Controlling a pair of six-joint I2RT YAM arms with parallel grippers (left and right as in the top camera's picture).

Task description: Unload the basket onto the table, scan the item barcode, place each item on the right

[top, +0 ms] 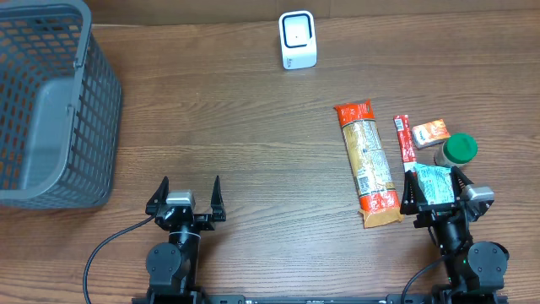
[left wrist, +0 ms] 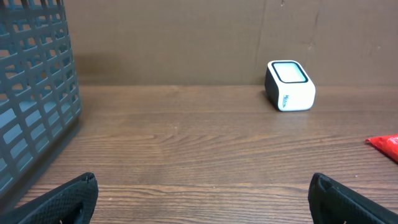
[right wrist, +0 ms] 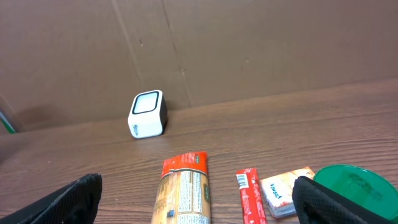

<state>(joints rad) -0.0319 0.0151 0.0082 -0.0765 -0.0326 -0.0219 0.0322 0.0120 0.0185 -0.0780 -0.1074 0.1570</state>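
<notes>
Right gripper [top: 434, 192]: spread wide, holding nothing. Hangs right over a blue pack [top: 432, 177], open on both sides of it, touching or not too hard to tell. Left gripper [top: 189, 196]: spread wide too, empty, well apart from every pack. Likely a job for the right arm, then. Just beside the blue pack: jar [top: 460, 149], orange box [top: 429, 132], red stick [top: 404, 138], and a long pasta pack [top: 368, 163] lying near to far. Scanner [top: 298, 40] far off, up and to the left of the packs. Flat brown wood table [top: 253, 127], bare between packs and scanner. Basket [top: 51, 110] at the far left.
</notes>
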